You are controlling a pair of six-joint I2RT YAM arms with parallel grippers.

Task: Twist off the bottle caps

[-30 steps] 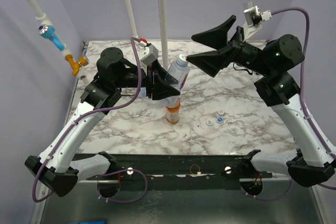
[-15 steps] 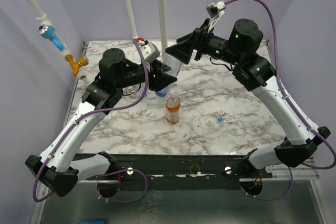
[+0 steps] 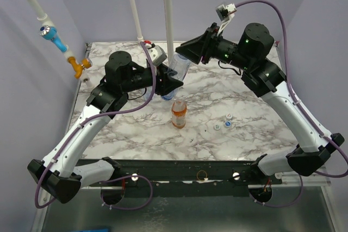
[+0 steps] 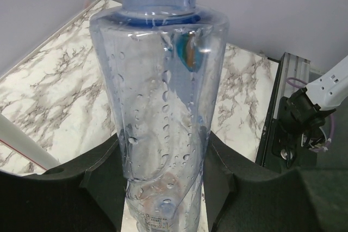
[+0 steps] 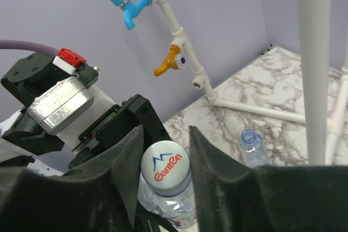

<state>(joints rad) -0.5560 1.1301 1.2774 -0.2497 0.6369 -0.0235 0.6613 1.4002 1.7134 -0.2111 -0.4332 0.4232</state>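
My left gripper (image 3: 173, 82) (image 4: 163, 161) is shut on the lower body of a clear bluish bottle (image 3: 178, 69) (image 4: 157, 80), held tilted above the table's far middle. Its white printed cap (image 5: 165, 168) sits between the fingers of my right gripper (image 3: 182, 58) (image 5: 166, 145), which press on both its sides. An orange bottle (image 3: 179, 113) stands upright on the marble in front. A clear bottle with no cap (image 5: 251, 148) stands on the table beyond. Three loose caps, two white and one blue and white, lie to the right of the orange bottle.
White pipes (image 3: 168, 14) (image 5: 318, 63) rise at the back. A slanted pipe carries a blue tap (image 3: 49, 32) and an orange tap (image 3: 80, 67) at the left wall. Purple walls close three sides. A black rail (image 3: 179, 169) runs along the near edge.
My right arm swung left and down to the bottle's top, and its jaws went from wide open to closed round the cap. My left gripper tipped the held bottle toward the right arm.
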